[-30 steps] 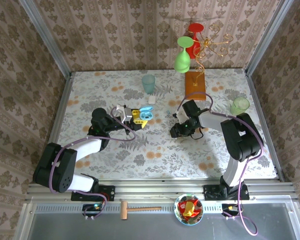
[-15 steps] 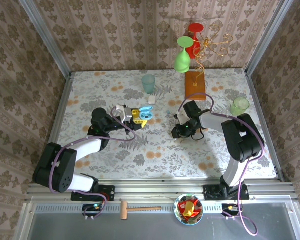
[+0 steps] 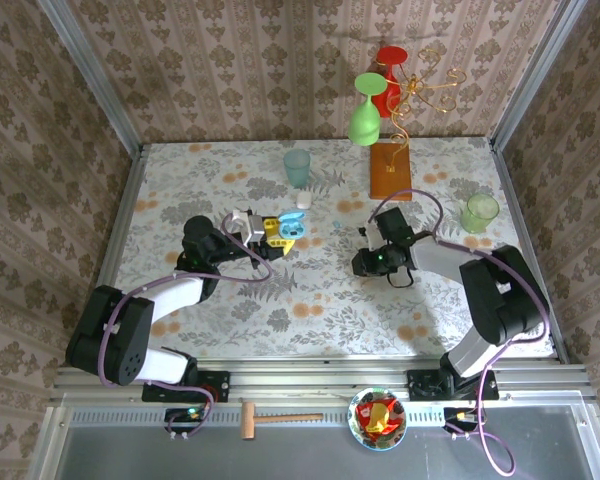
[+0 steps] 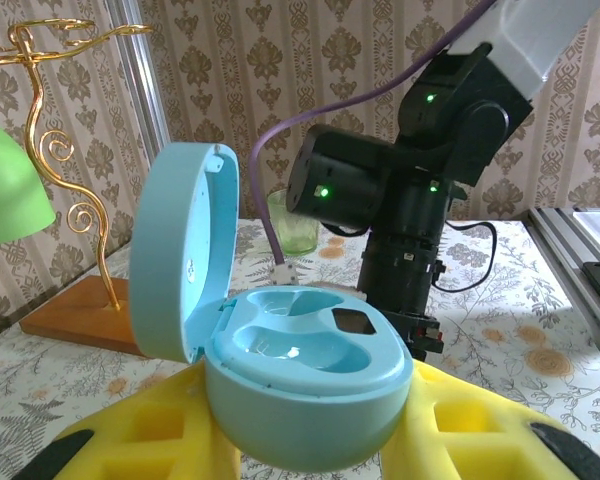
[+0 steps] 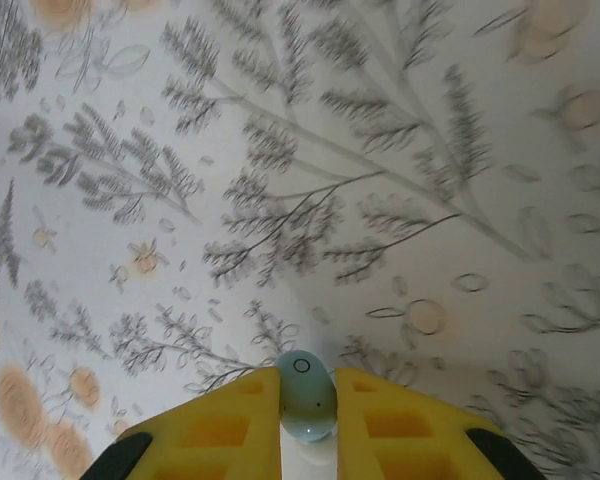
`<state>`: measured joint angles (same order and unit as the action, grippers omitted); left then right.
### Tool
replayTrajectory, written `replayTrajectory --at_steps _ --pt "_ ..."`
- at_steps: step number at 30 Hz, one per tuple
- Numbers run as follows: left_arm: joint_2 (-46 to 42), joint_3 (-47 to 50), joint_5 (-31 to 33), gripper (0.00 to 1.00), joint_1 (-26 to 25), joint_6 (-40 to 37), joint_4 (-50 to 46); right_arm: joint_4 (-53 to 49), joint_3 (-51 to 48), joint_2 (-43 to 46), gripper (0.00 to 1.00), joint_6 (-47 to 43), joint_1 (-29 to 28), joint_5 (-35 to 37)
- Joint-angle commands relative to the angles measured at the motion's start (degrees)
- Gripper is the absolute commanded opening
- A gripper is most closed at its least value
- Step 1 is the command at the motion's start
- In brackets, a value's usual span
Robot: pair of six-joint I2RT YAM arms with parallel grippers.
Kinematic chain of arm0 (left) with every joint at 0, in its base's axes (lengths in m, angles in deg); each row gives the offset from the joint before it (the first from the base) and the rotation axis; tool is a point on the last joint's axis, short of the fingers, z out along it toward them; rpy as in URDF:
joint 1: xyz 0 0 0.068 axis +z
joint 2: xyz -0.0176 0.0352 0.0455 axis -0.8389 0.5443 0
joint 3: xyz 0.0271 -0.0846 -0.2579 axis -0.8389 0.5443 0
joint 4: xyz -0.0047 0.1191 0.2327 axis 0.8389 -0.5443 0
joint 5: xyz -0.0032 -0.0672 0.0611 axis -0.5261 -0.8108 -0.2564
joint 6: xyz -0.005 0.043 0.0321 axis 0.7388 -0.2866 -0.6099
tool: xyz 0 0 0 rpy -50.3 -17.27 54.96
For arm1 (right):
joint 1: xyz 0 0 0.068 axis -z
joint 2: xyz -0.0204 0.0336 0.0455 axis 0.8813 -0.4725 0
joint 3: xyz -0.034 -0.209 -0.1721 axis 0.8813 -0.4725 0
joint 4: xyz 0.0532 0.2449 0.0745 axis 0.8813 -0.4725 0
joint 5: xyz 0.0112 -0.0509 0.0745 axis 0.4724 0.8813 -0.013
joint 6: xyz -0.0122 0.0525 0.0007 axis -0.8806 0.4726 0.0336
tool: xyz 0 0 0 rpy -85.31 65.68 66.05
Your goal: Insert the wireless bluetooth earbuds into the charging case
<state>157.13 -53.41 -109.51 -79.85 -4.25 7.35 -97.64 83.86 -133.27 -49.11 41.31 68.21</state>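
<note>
Right end effector [image 5: 307, 398] pinches a light-blue earbud [image 5: 305, 388] (over the bench [image 5: 280, 150]); left end effector [image 4: 310, 445] clamps the open charging case [image 4: 300, 365].

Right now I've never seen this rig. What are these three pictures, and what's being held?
Two robot arms are bolted at the near edge of a table, each ending in a two-finger gripper. The overhead picture comes from a fixed camera above and behind them; the other two come from cameras on the wrists, looking past their own yellow fingers. The left gripper holds an open light-blue charging case, lid up. The right gripper, pointing down at the table, pinches one light-blue earbud. On the table stand a teal cup, a green cup and a wooden base with a gold wire stand; a small white thing lies by the teal cup.
</note>
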Motion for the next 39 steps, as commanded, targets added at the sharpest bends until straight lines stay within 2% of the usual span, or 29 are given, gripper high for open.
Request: replayTrajectory --at_steps 1,11,18,21,26,30,34,39 --pt "0.56 -0.6 -0.24 0.26 0.16 -0.79 1.06 5.92 -1.46 2.64 0.16 3.62 -1.34 8.79" --pt "0.91 -0.74 0.15 0.26 0.16 -1.02 1.2 14.54 -5.84 5.43 0.16 9.42 -9.95 29.84" --pt "1.35 -1.13 2.34 0.26 0.24 -2.65 -0.7 11.38 -4.69 11.59 0.15 12.66 -13.86 39.68" --pt "1.77 -1.51 3.29 0.26 0.25 -3.07 -1.0 10.24 -3.77 14.87 0.15 14.06 -14.4 39.19" --pt "3.09 -1.52 4.17 0.26 0.16 -2.13 1.05 14.18 -3.27 19.96 0.16 12.51 -14.58 30.16" --pt "3.46 -1.62 4.47 0.26 0.16 -1.59 2.18 10.88 -2.02 20.46 0.16 12.29 -14.58 32.07" --pt "3.29 -1.22 4.82 0.26 0.16 -1.69 2.23 3.02 -0.6 16.79 0.14 18.99 -13.97 37.62" --pt "2.59 -1.0 5.03 0.26 0.2 -2.1 1.44 5.73 -3.11 13.26 0.14 29.32 -13.88 33.54"
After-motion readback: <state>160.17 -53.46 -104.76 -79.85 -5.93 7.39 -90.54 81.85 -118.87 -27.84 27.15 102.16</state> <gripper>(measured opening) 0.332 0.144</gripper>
